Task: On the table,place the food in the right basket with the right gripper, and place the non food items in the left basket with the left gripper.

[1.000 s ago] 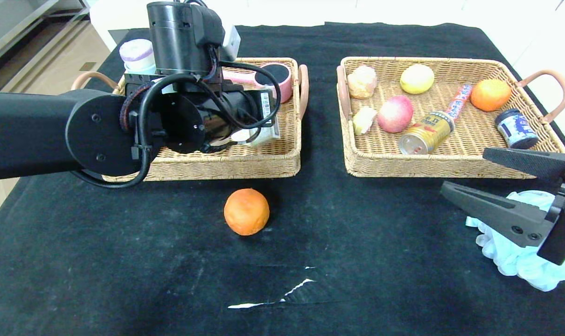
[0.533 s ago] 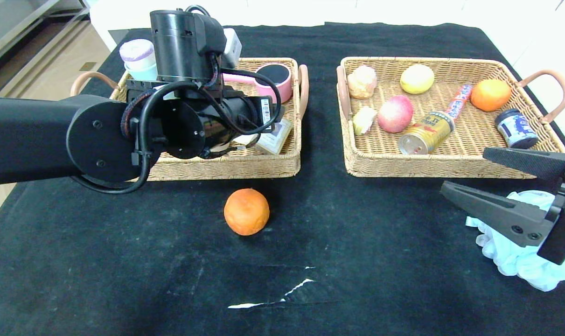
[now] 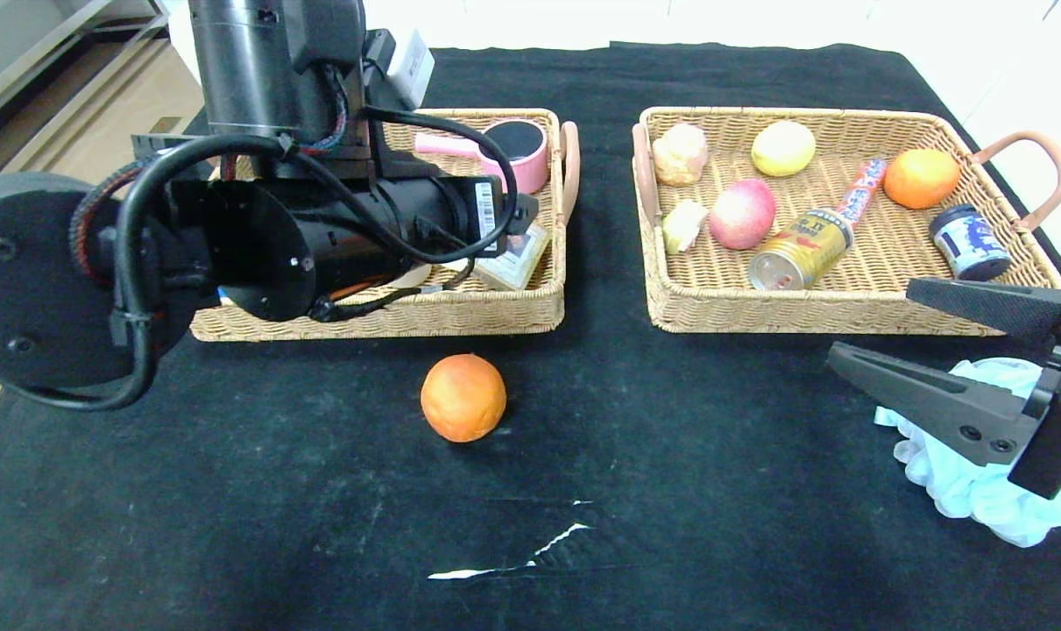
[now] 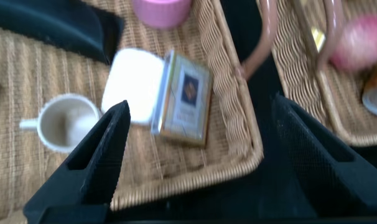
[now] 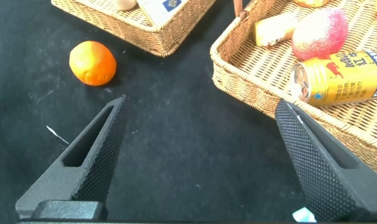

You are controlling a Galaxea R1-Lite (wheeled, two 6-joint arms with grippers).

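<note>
Left gripper [image 4: 201,155]: fingers spread wide and empty, above the left basket [image 3: 460,311], with the card box [image 4: 183,99] lying free on the wicker below.
Right gripper [image 3: 924,337]: fingers apart, nothing between them, parked just in front of the right basket [image 3: 845,315].
Done: peach [image 3: 742,213], can [image 3: 797,248] and one orange [image 3: 920,177] lie in the right basket; the card box rests in the left basket.
Left: a second orange [image 3: 463,397] sits on the table [image 3: 232,491], in front of the left basket's near corner; the bath pouf [image 3: 977,482] lies in front of the right basket, partly under the right gripper.
Shampoo bottle: cannot tell where it is; the left arm hides much of the left basket.
Change: the left arm has lifted and drawn back from the left basket, uncovering the card box; the right gripper and the loose orange are unmoved.
</note>
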